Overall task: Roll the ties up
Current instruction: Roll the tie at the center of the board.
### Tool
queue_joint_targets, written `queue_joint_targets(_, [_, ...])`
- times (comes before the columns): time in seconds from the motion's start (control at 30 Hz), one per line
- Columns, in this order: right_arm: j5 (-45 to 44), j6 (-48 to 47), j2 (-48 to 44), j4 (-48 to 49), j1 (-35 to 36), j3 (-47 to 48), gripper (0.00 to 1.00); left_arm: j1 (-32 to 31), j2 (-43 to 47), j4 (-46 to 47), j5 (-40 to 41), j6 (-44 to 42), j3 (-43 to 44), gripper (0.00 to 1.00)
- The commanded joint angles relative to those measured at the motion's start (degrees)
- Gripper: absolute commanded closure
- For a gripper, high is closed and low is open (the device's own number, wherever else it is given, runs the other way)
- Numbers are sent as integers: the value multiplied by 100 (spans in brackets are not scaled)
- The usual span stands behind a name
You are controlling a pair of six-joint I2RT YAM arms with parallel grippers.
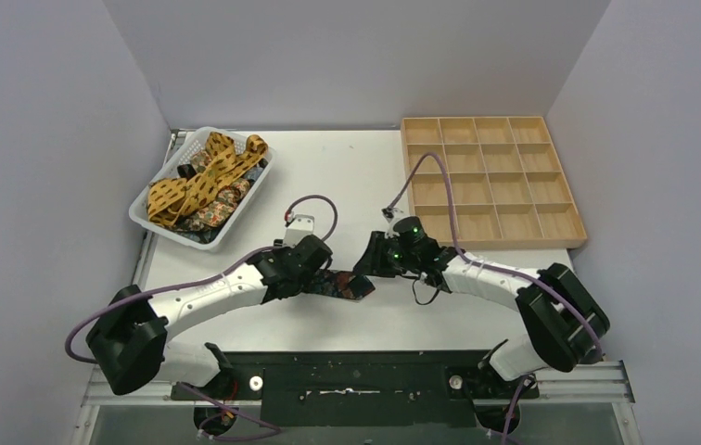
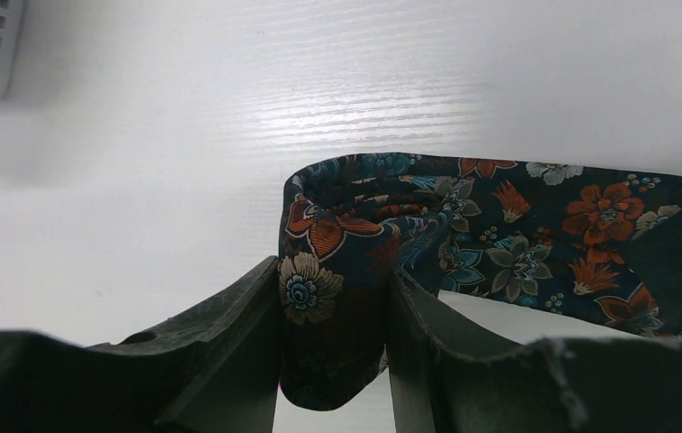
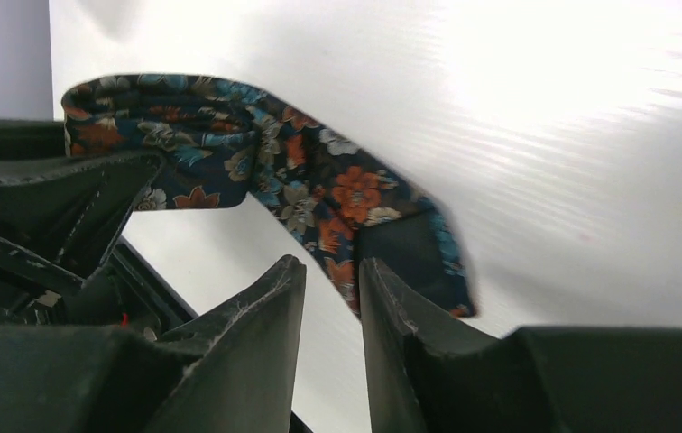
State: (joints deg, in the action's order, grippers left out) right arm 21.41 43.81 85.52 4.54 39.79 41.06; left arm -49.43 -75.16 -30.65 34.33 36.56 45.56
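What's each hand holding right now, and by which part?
Left hand pinches the dark floral tie by its folded-over end. Right hand sits at the tie's flat stretch; whether it grips cannot be told.

Matt cloth tie (image 2: 518,225), glossy table (image 2: 229,108)

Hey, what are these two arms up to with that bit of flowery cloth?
They are rolling neckties. The left arm has its jaws clamped on the folded-over end of a dark floral tie above the white table. The right arm has its jaws a little apart at the tie's other stretch; whether they grip it is unclear. A heap of other ties lies in the white basket, and the wooden tray holds nothing yet.
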Motion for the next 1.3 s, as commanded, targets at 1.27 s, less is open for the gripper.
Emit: queue_joint_targets(1.27, [-223,423,-1049,125,-1299,-849,59,-1308,-2021,253,-230,299,2055,29])
